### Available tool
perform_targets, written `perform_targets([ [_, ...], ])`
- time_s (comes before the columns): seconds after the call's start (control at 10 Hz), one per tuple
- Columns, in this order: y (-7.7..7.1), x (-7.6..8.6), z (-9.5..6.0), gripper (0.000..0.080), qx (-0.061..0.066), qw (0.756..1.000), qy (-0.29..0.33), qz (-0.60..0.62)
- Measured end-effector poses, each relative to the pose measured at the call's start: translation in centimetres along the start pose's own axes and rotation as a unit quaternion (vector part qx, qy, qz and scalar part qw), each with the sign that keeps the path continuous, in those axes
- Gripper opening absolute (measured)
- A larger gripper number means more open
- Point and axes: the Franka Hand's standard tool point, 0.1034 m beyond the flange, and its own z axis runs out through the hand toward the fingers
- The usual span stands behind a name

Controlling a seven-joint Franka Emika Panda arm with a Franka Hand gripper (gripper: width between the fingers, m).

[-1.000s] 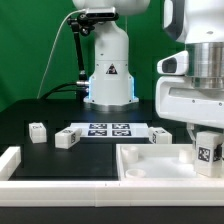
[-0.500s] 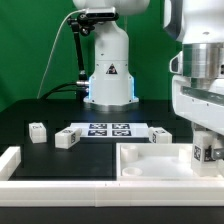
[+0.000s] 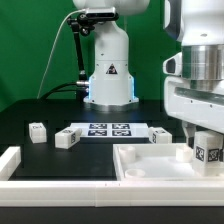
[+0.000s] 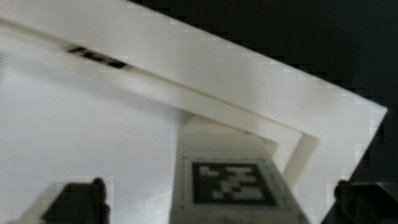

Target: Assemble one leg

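Observation:
The leg (image 3: pixel 208 151), a small white block with a black-and-white tag, stands upright at the corner of the large white tray-like part (image 3: pixel 150 165) on the exterior view's right. My gripper (image 3: pixel 207 150) hangs straight over it with a finger on either side. In the wrist view the leg (image 4: pixel 230 180) sits between the two dark fingers (image 4: pixel 77 200), with a gap showing on each side, so my gripper (image 4: pixel 222 200) is open around it. The leg's foot is hidden behind the tray's wall.
Three more legs lie on the black table: one at the left (image 3: pixel 37 131), one beside the marker board (image 3: pixel 66 138), one right of it (image 3: pixel 162 134). The marker board (image 3: pixel 108 130) lies in the middle. A white rail (image 3: pixel 10 160) borders the front left. My own base (image 3: pixel 108 75) stands behind.
The gripper has opened wider and is at the same height as before. The leg stays at the same corner of the tray-like part.

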Motion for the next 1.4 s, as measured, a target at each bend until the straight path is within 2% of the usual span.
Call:
perform_targets([
  [0.2,0.1,0.0,0.0,0.0647,-0.004,0.990,0.002,-0.140],
  [0.5,0.6,0.0,0.1,0.0648,-0.026,0.938,0.000,-0.345],
  [0.6,0.5,0.0,0.0,0.0648,-0.029,0.920,0.000,-0.391],
  [0.9,0.5,0.2,-0.2,0.0648,-0.032,0.878,-0.002,-0.477],
  [1.2,-0.6,-0.1,-0.8,0.0648,-0.028,0.830,0.003,-0.557],
  [1.3,-0.9,0.1,-1.1,0.0648,-0.026,0.809,0.004,-0.587],
  [1.4,-1.0,0.5,-1.2,0.0648,-0.025,0.801,0.006,-0.598],
])
